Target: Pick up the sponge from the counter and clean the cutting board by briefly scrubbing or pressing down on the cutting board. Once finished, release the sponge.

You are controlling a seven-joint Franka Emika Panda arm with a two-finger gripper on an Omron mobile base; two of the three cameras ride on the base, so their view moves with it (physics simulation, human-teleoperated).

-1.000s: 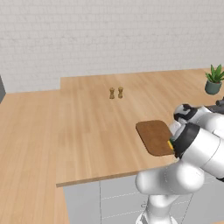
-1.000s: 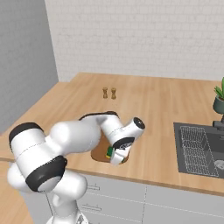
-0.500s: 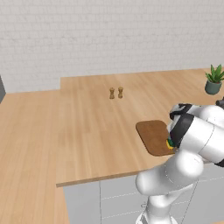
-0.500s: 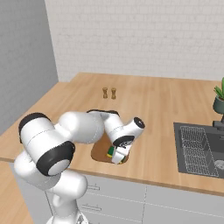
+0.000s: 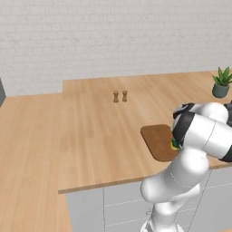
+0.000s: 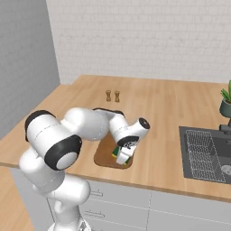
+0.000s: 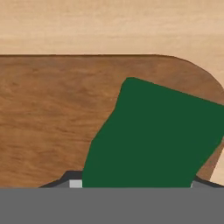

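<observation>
From the left base view, the sponge (image 5: 175, 145) sits on the cutting board (image 5: 157, 141). Right base view: gripper (image 6: 122, 155) clamped on it near the counter (image 6: 167, 113) edge (overhang risk). Hand view: skewed sponge may twist loose under pressing

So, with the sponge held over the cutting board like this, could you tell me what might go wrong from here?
1. The sponge sits skewed in the hand, so pressing down could twist it loose.
2. It works near a rounded corner of the cutting board, so a scrub stroke might run off onto the counter.
3. The board lies close to the counter's front edge, so a hard push could shift it.
</observation>
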